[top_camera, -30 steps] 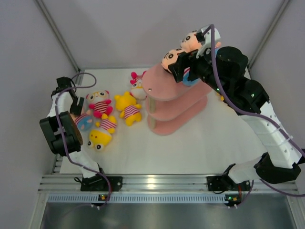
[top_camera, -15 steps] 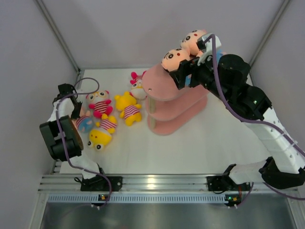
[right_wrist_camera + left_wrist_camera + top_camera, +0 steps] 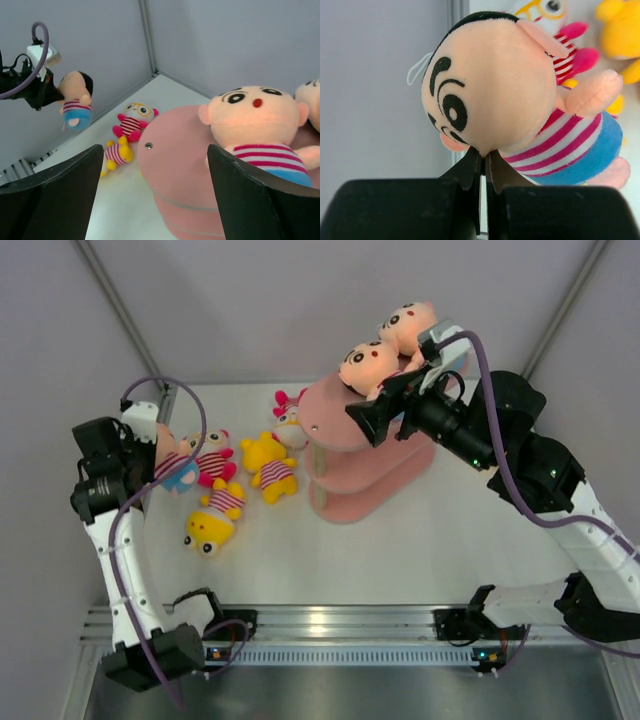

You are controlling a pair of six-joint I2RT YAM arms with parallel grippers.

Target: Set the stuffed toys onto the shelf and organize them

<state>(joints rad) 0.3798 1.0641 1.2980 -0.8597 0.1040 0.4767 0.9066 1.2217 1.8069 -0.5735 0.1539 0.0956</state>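
**Striped doll pinched at the neck, held off the table**

The peach doll sits just above the left gripper, whose jaws are together on fabric under its chin. The hold looks thin, so it may swing. The side wall is close left of the jaws. The right gripper is spread, empty, over the shelf. Seated dolls are right of its jaws, with bare board between them.

I count seven stuffed toys in the top view. Three are peach-skinned with striped shirts: one doll and a second doll in the upper middle, and a third doll at the left. Two are yellow: a yellow bear left of centre and a yellow toy below it. One is a pink-limbed toy with glasses, and one is another pink-limbed toy, upside down. There is one pink shelf of three boards. There are two arms, the left arm and the right arm.
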